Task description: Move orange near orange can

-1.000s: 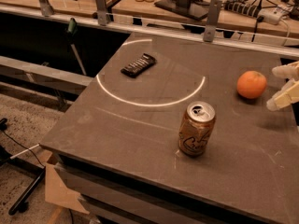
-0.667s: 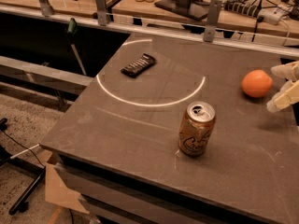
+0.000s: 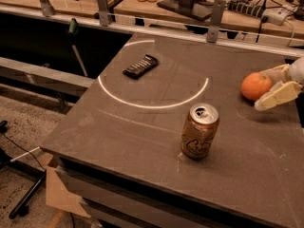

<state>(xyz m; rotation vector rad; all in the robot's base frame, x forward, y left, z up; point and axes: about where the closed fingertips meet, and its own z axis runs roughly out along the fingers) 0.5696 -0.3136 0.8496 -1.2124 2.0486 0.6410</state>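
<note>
Dark desk (image 3: 118, 137): orange (image 3: 254, 85) sits by right edge, gripper (image 3: 260, 90) at it, jaws spread wide straddling its right side. Orange can (image 3: 199, 131) upright near front edge, apart from orange.

The table top (image 3: 142, 141) is coloured a dull grey-brown and is marked with a thin white ring towards the upper middle of the frame. A black snack bar (image 3: 140, 66) is seen inside that ring. The orange can (image 3: 200, 130), at lower centre, is coloured orange-tan, topped in silver and patterned with dark curly lettering. At the right edge, the bright orange (image 3: 254, 85) is flanked by the cream-yellow gripper (image 3: 259, 91), whose pale fingers are spread apart. The floor (image 3: 28, 122) at the left is speckled in beige and brown.
</note>
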